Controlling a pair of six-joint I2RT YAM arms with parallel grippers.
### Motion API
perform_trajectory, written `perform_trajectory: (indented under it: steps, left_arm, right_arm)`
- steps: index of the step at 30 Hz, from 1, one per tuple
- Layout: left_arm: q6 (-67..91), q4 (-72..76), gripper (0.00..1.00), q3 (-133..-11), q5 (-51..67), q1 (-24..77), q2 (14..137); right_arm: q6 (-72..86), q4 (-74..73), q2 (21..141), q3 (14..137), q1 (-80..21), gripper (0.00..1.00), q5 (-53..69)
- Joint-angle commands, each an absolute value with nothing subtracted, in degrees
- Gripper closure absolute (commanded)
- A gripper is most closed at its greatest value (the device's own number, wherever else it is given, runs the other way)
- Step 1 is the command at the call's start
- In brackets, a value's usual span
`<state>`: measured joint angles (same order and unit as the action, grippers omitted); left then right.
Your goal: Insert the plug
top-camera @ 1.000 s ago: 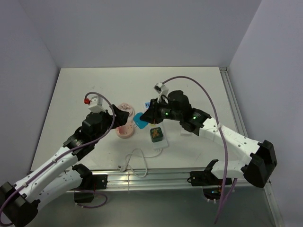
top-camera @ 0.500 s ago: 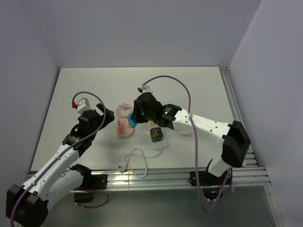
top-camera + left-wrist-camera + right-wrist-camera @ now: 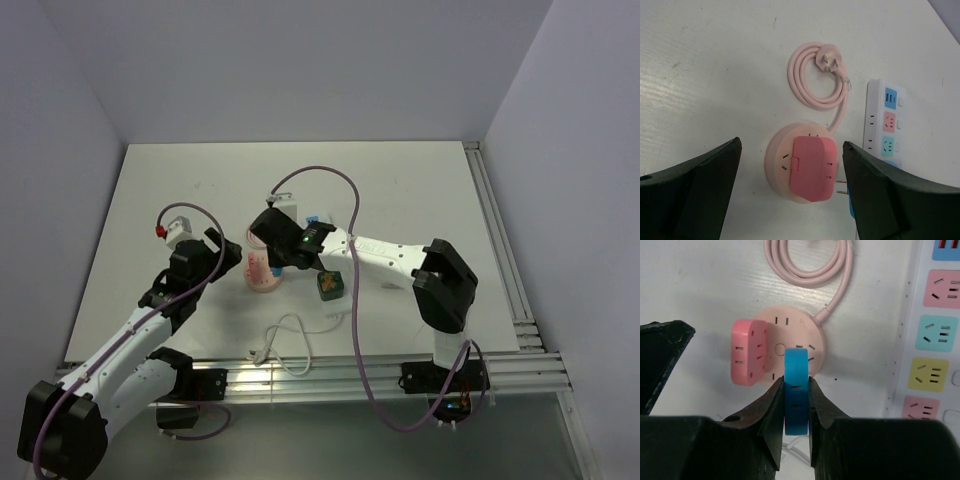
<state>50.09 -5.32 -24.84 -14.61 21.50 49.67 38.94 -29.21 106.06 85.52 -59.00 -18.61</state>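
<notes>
A round pink socket hub (image 3: 790, 347) lies on the table with a pink adapter (image 3: 747, 358) plugged into its left side. It also shows in the left wrist view (image 3: 782, 160) and the top view (image 3: 262, 278). My right gripper (image 3: 796, 405) is shut on a blue plug (image 3: 796, 380) and holds it on edge just above the hub's near right rim. The plug's two metal prongs (image 3: 840, 186) show beside the hub. My left gripper (image 3: 790, 200) is open and empty, its jaws standing wide apart on either side of the hub, in the top view (image 3: 222, 250) just left of it.
The hub's pink cord (image 3: 815, 82) is coiled behind it. A white power strip (image 3: 940, 330) with coloured sockets lies to the right. A green-black block (image 3: 329, 286) sits on the strip's front end, and a white cable (image 3: 285, 340) lies near the front edge.
My right gripper has carried the blue plug leftward from beside the power strip to over the pink hub. My left gripper has drawn back a little to the left.
</notes>
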Motion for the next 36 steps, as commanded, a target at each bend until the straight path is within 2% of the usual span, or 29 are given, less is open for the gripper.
perform_trajectory:
  steps: [1,17,31,36]
  left_arm:
    - [47.8,-0.5,0.13,-24.5,-13.0,21.3,49.4]
    - [43.8,2.0,0.14,-22.6,-12.2,21.3,48.9]
    - [43.0,2.8,0.14,-22.6,-10.5,21.3,50.7]
    - [43.2,3.2,0.13,-22.6,-10.0,21.3,51.6]
  right_arm:
    - [38.4,-27.9,106.4,87.2,-59.1,1.00,-22.7]
    - [39.2,-23.1,110.4,86.4,-59.2,1.00,-25.3]
    - [39.2,-24.2,113.0,88.1,-59.2,1.00,-25.6]
    - [38.2,-29.1,115.7,92.9,-59.5,1.00,-26.3]
